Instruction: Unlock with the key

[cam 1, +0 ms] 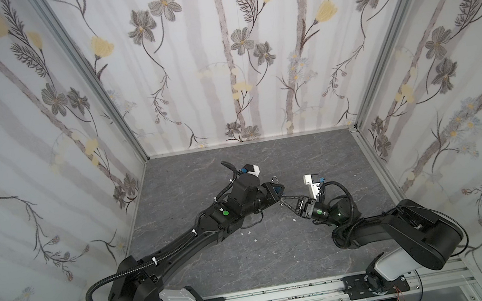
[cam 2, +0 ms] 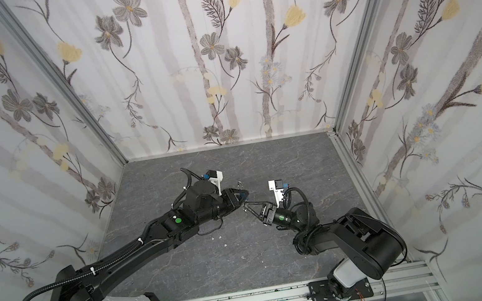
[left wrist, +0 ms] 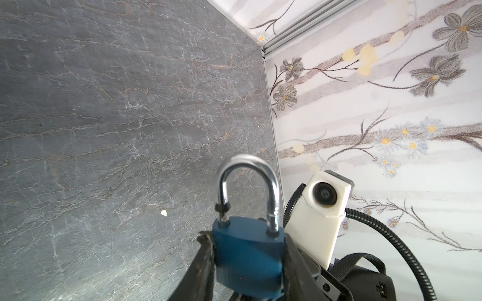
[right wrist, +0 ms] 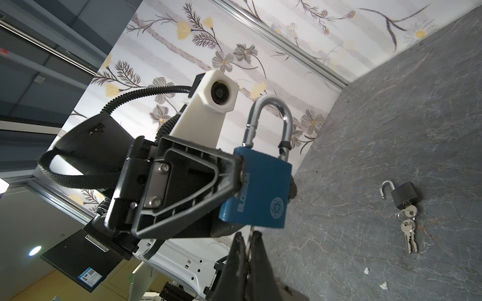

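Two grips meet in the air above the bench [right wrist: 391, 117]: the left fingers [right wrist: 208, 166], part open, clamp the blue padlock [right wrist: 257, 190] by the sides of its body, and the right fingers [right wrist: 234, 260] are pinched tight on the key [right wrist: 251, 232], whose tip meets that padlock's underside.

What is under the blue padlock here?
The right gripper, jaws shut on a thin metal key that reaches the bottom edge of the blue padlock. The keyhole, and whether the key is in it, is covered by the padlock's body.
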